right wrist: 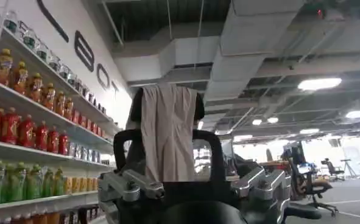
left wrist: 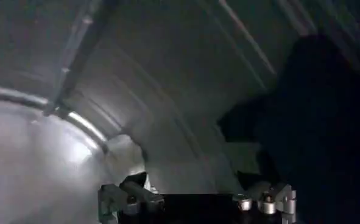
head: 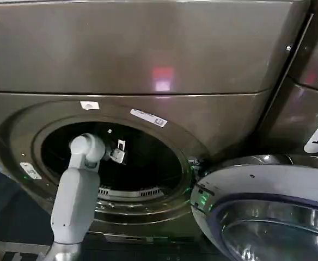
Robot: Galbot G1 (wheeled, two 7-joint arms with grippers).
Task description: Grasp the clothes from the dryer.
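The open door (head: 268, 212) of the dryer (head: 148, 65) is nearest, swung out on the robot's right side, its silver rim and glass facing up. Beside it, the left arm (head: 74, 196) reaches through the round porthole (head: 148, 157) into the dark drum. The left gripper (left wrist: 198, 204) is inside, near the curved metal wall (left wrist: 167, 109) of the drum; whether its jaws are wide or narrow I cannot tell. Inside the drum I cannot make out any clothes; one side is only a dark shadow. The right gripper (right wrist: 167, 158) is raised away from the dryer, and its fingers (right wrist: 215, 152) hold no cloth; a pale cloth (right wrist: 167, 131) hangs over the back of a black chair in front of it. Behind it are shelves (right wrist: 39, 97) with bottles.
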